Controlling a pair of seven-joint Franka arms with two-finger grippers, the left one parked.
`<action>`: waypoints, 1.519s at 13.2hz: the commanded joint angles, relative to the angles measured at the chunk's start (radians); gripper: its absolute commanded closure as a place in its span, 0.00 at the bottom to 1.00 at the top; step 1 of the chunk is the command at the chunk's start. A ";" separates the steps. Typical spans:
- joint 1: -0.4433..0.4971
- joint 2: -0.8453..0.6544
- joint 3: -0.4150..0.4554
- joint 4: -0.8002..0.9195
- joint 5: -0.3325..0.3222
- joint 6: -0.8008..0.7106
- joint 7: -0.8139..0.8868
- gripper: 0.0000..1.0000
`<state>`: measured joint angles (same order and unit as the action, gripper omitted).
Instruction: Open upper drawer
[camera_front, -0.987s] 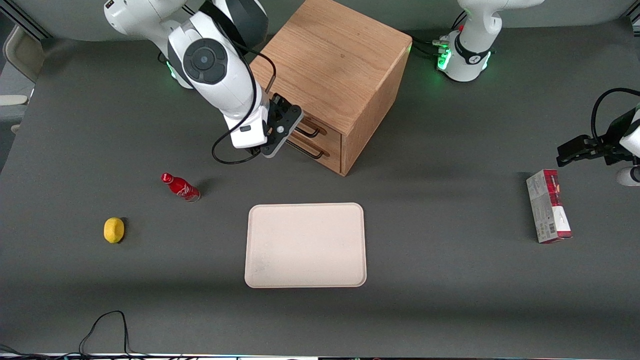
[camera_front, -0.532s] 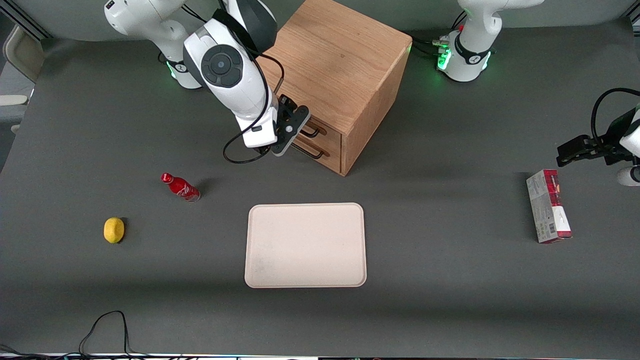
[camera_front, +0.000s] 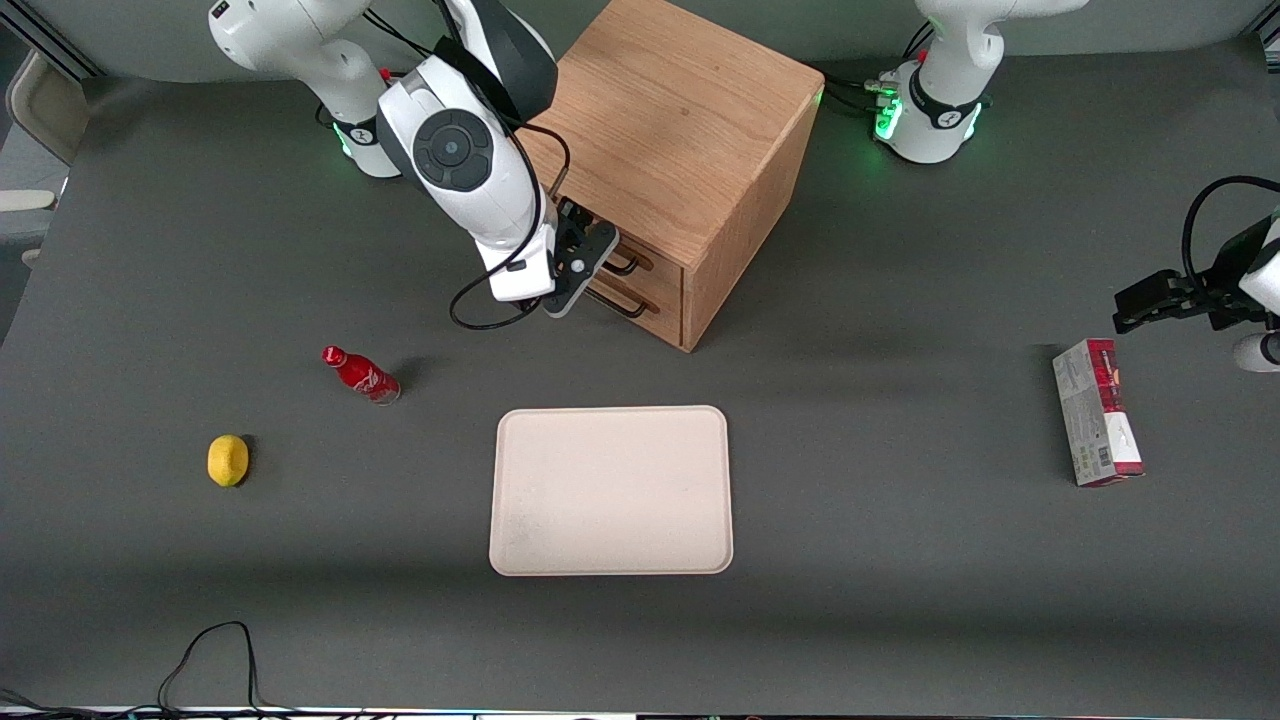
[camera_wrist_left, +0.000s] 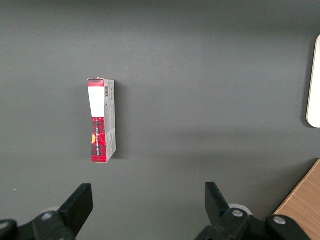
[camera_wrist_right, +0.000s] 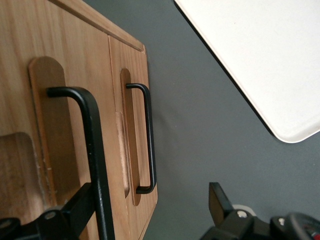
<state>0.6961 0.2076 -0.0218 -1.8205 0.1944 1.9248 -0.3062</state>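
The wooden cabinet (camera_front: 670, 110) stands at the back of the table, with its two drawers facing the working arm's end. The upper drawer (camera_front: 655, 262) is shut; its black bar handle (camera_front: 627, 263) shows close up in the right wrist view (camera_wrist_right: 95, 150). The lower drawer (camera_front: 655, 308) is also shut, and its handle (camera_wrist_right: 148, 140) lies nearer the table top. My gripper (camera_front: 592, 268) is open in front of the upper drawer. In the right wrist view the gripper (camera_wrist_right: 147, 210) has the upper handle's bar between its fingers, close beside one finger (camera_wrist_right: 75, 207).
A beige tray (camera_front: 610, 490) lies nearer the front camera than the cabinet and shows in the right wrist view (camera_wrist_right: 260, 60). A red bottle (camera_front: 360, 373) and a lemon (camera_front: 227, 460) lie toward the working arm's end. A red and white carton (camera_front: 1095, 425) lies toward the parked arm's end.
My gripper has moved down a little in front of the drawers. The drawers have not moved.
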 joint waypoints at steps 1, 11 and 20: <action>0.014 -0.019 -0.007 -0.029 0.026 0.028 -0.025 0.00; 0.013 0.019 -0.015 -0.025 0.010 0.063 -0.025 0.00; -0.015 0.033 -0.052 -0.008 -0.032 0.100 -0.024 0.00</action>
<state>0.6810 0.2278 -0.0618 -1.8434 0.1774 2.0116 -0.3096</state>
